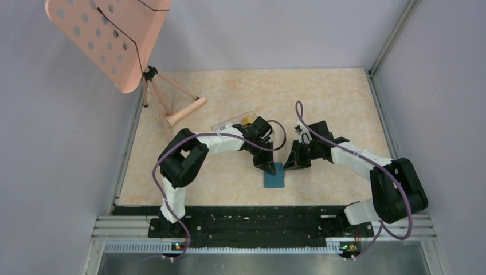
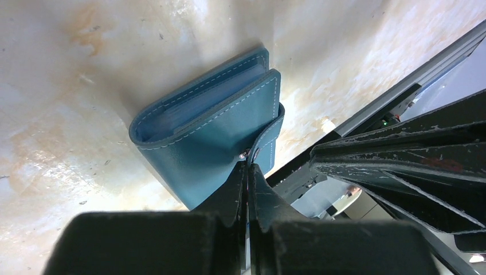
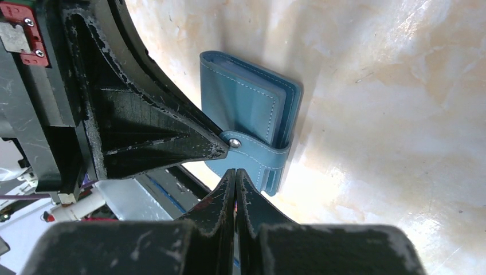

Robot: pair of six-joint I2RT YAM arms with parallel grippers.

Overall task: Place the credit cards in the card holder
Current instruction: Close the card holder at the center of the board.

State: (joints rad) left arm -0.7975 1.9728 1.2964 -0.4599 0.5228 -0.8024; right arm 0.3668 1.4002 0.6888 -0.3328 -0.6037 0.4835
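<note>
The teal-blue card holder [image 1: 274, 177] lies folded shut on the table between both grippers, its strap wrapped round the open edge. My left gripper [image 1: 268, 168] is shut, and its tip [image 2: 247, 163] rests against the metal snap on the strap [image 2: 265, 143]. My right gripper [image 1: 289, 166] is also shut with nothing in it. Its tip [image 3: 236, 171] sits just short of the strap's lower end [image 3: 269, 169] on the card holder [image 3: 246, 109]. Light blue pocket edges [image 2: 200, 109] show inside the fold. No credit cards show loose anywhere; any inside the fold are hidden.
A clear plastic box [image 1: 232, 122] with a small yellow-orange thing [image 1: 247, 120] at its end lies behind the left arm. A pink perforated stand [image 1: 109, 40] on a tripod [image 1: 172, 106] occupies the back left. The black rail [image 1: 246, 220] runs along the near edge.
</note>
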